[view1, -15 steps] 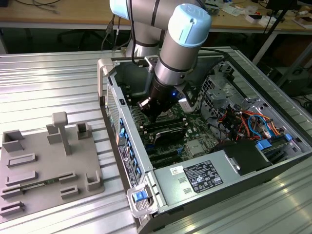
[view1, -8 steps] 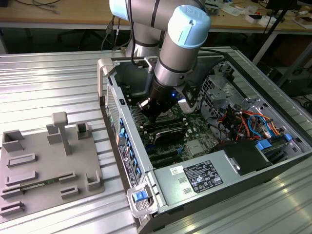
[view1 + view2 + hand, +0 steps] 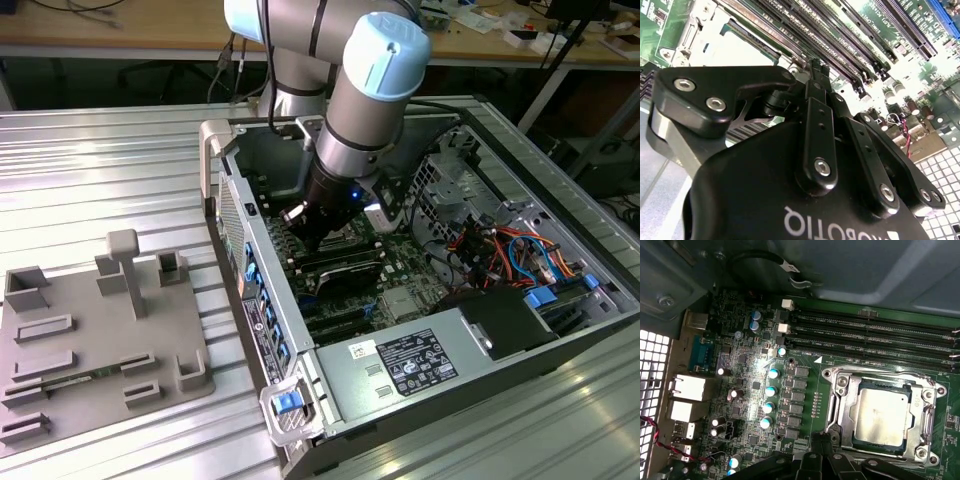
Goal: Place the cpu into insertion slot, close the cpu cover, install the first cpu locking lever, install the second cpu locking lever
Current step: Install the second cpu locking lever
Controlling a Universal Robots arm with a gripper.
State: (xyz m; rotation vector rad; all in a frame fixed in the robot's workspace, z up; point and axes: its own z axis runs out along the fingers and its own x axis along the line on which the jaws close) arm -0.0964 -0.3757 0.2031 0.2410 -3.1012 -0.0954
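Silvery cpu (image 3: 879, 416) seated under cpu cover (image 3: 840, 405); jaws together, empty | above motherboard (image 3: 750, 385)

Silvery cpu (image 3: 879, 416) within silvery cpu cover (image 3: 840, 407); green circuit board (image 3: 747, 385); black memory slots (image 3: 875, 332); black gripper (image 3: 816, 67); grey ribbed desk (image 3: 110, 170).
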